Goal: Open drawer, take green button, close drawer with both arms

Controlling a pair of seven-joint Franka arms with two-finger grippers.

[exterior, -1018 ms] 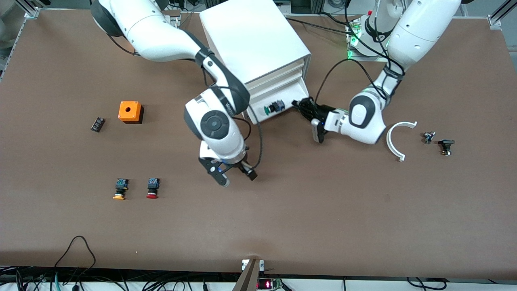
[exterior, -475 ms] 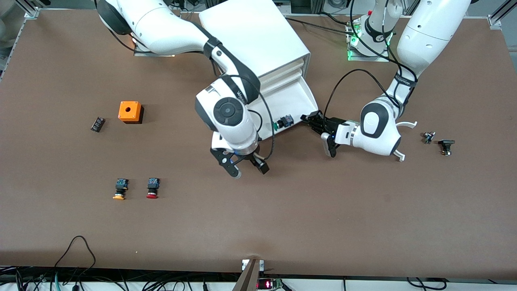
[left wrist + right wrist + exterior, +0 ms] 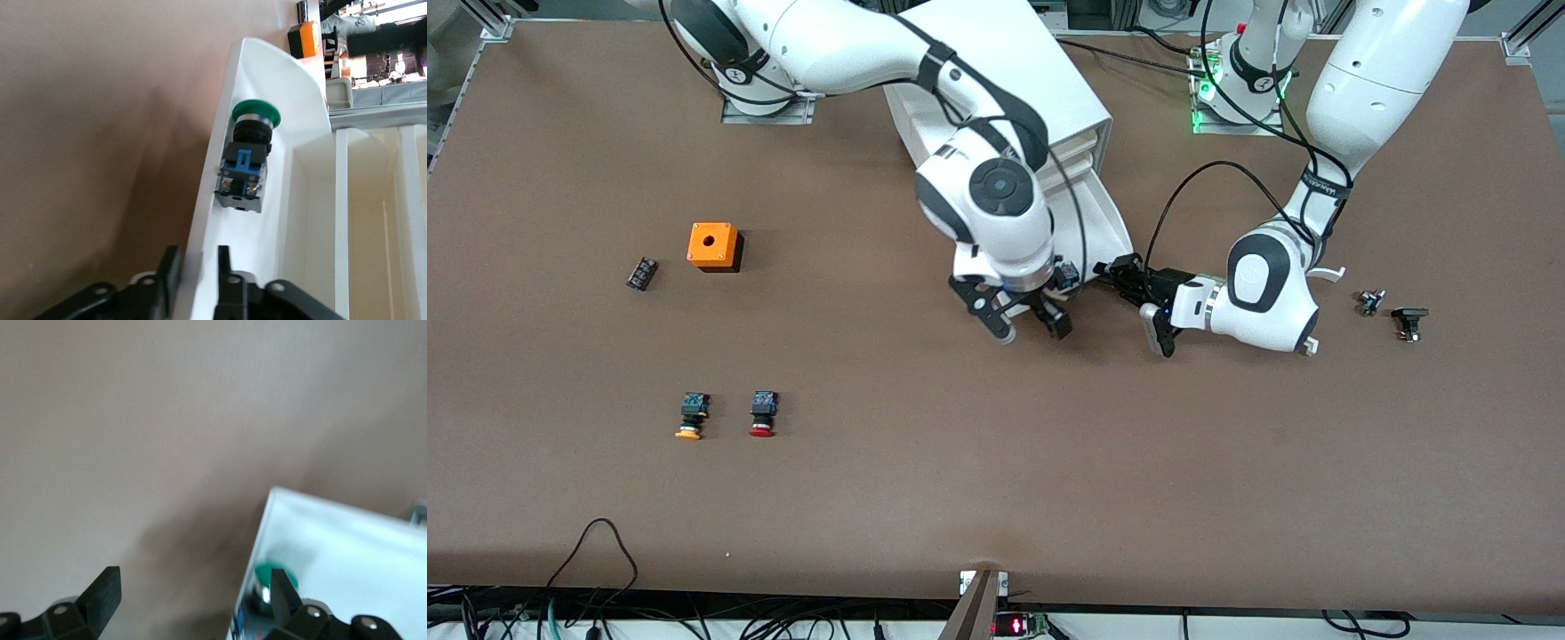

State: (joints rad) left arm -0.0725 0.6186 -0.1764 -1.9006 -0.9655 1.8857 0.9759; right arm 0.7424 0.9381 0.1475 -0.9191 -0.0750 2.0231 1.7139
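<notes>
No readable text, labels, brands or numbers anywhere in front view or in either wrist view. Dark marking on forearm of left arm [image 3: 1327, 188] too small to read. Similar marking on forearm of right arm [image 3: 734, 71], also unreadable. Green-capped button [image 3: 245, 163] carries no legible print.

Drawer [image 3: 263, 80] pulled open; green-capped button [image 3: 245, 163] lying inside near front.

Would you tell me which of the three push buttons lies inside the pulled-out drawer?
The green-capped button, in the drawer; the yellow-capped button and red-capped button sit on the table.
</notes>
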